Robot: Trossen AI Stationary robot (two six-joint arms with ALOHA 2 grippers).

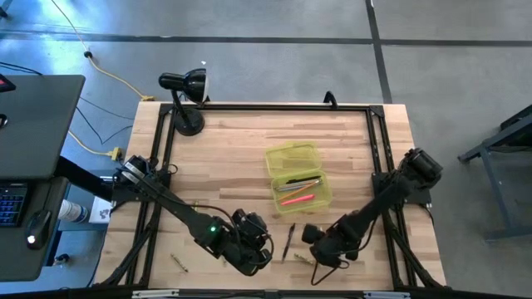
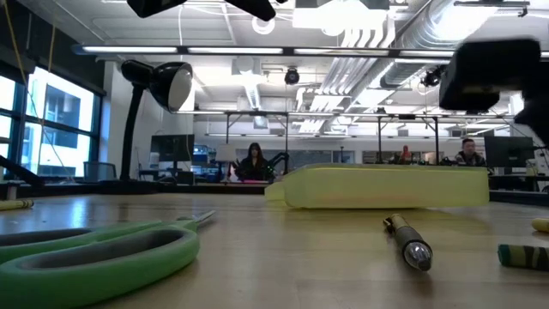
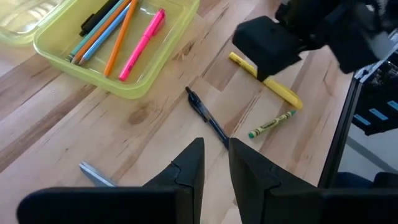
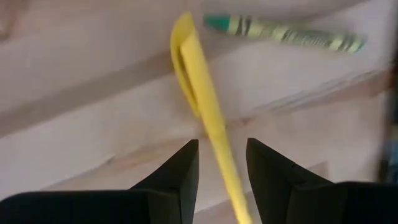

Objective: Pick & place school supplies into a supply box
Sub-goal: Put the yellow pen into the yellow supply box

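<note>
1. Light wooden surface [image 1: 249, 141] carries the translucent yellow-green plastic supply box [image 1: 322, 198], lid open, pens and pink marker [image 3: 142, 43] inside.
2. Right claw [image 4: 222, 163] open, fingers straddling yellow highlighter [image 4: 200, 87]; judgement: centre, descend, close mid-barrel.
3. Left claw [image 3: 216, 163] slightly parted, empty, over black pen [image 3: 208, 118].
4. Green crayon [image 4: 283, 34] lies beside the highlighter; avoid it.

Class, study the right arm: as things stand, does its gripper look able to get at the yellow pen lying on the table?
Probably yes. The right gripper is open, with the yellow pen running up between its fingers on bare wood. The green crayon lies beyond the pen's far end, clear of the fingers, and nothing covers the pen.
</note>
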